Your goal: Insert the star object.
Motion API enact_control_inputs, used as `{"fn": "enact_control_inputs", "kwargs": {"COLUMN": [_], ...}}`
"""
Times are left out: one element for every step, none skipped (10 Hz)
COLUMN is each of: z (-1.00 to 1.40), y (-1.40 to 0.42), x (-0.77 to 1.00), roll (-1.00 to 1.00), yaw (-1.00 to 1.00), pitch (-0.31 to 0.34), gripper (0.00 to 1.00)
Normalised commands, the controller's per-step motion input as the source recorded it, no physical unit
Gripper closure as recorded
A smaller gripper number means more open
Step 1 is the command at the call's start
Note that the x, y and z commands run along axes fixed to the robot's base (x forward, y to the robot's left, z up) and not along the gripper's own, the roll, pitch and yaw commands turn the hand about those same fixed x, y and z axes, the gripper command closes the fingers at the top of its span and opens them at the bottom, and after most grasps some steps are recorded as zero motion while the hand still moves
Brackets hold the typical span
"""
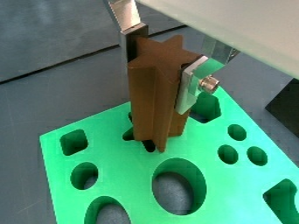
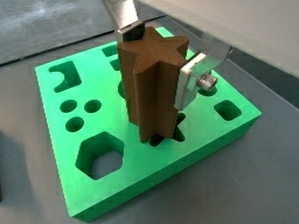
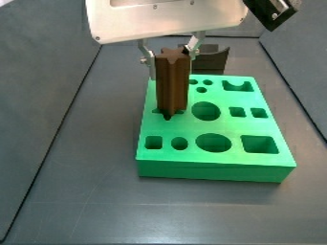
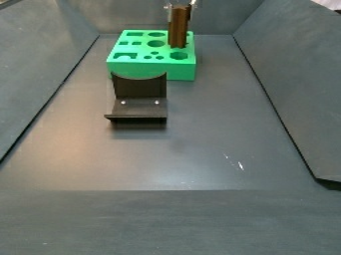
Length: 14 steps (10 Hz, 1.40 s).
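Note:
The star object (image 1: pixel 156 101) is a tall dark brown peg with ridged, star-section sides. It stands upright in my gripper (image 1: pixel 163 63), which is shut on its upper part with one silver finger (image 1: pixel 191 86) on each side. Its lower end sits at the mouth of a star-shaped hole (image 2: pixel 176 133) in the green board (image 1: pixel 126 164). I cannot tell how deep it sits. The peg (image 2: pixel 152 87), gripper (image 2: pixel 162 57) and board (image 2: pixel 163 162) show in both wrist views. In both side views the peg (image 3: pixel 171 81) (image 4: pixel 176 25) stands over the board's (image 3: pixel 211 170) (image 4: pixel 154 70) edge region.
The board has several other holes: round, oval, hexagonal and square ones (image 3: pixel 258 144). The dark fixture (image 4: pixel 138 100) stands on the grey floor beside the board, and shows behind it in a side view (image 3: pixel 211 57). Dark sloping walls (image 4: pixel 54 90) bound the floor.

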Motion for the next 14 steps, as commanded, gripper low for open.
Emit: {"fn": "enact_control_inputs", "kwargs": {"z": [-0.10,0.00,0.00,-0.09,-0.12,-0.16,-0.16,-0.23,-0.31,-0.21,-0.16,-0.13,-0.20,-0.67], "y": [-0.05,-0.10,-0.11,-0.10,-0.07,-0.01,-0.03,0.00,0.07,0.00,0.00,-0.03,-0.04,0.00], "x": [-0.23,-0.30,-0.08,0.10,0.32,0.33,0.11,0.00,-0.21,-0.30,-0.25,-0.22,0.00,0.10], "roll": [0.00,0.00,0.00,0.00,0.00,0.00,0.00,0.00,0.03,0.00,0.00,-0.02,-0.01,0.04], "yaw": [0.00,0.00,0.00,0.00,-0.02,-0.01,-0.02,0.00,0.00,-0.03,-0.03,-0.03,0.00,0.00], "pitch": [-0.034,-0.069,-0.039,0.000,0.027,0.036,0.000,0.000,0.000,-0.003,-0.034,-0.066,-0.027,0.000], "gripper": [1.00,1.00,1.00,1.00,1.00,1.00,1.00,1.00,1.00,1.00,1.00,1.00,1.00,1.00]}}
